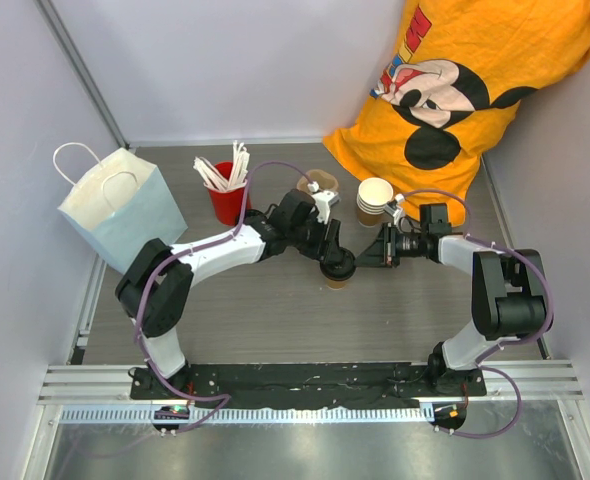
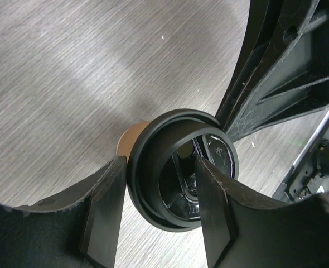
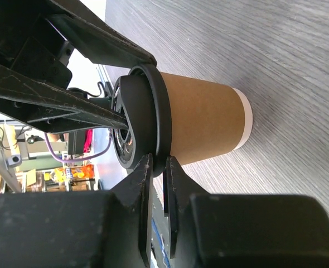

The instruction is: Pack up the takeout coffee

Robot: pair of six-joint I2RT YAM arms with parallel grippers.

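- Red cup (image 1: 227,200) upright on table (image 1: 275,310), full of white sticks (image 1: 230,165) poking out the top.
- White paper bag (image 1: 120,210) left of red cup, handles up; contents not visible.
- Stack of paper cups (image 1: 375,200) right of red cup, top one open with its white inside showing.
- Brown container (image 1: 318,183) just right of red cup, partly behind the left arm; kind unclear.
- Coffee cup (image 3: 201,120) right of red cup and nearer the arm bases, standing on the table between both grippers.
- Coffee cup upright, long axis vertical, white-banded base down, black lid (image 2: 159,139) on top facing up; contents hidden by lid.
- Right wrist view shows it sideways only because the camera is rolled.
- Left gripper (image 2: 160,164) over the lid, jaws half apart: one finger against the rim's outside, the other across the lid's top. Can't tell if it is actually clamping.
- Right gripper (image 3: 158,167) comes in from the opposite side, jaws nearly closed, pinching the lid's rim between the tips.
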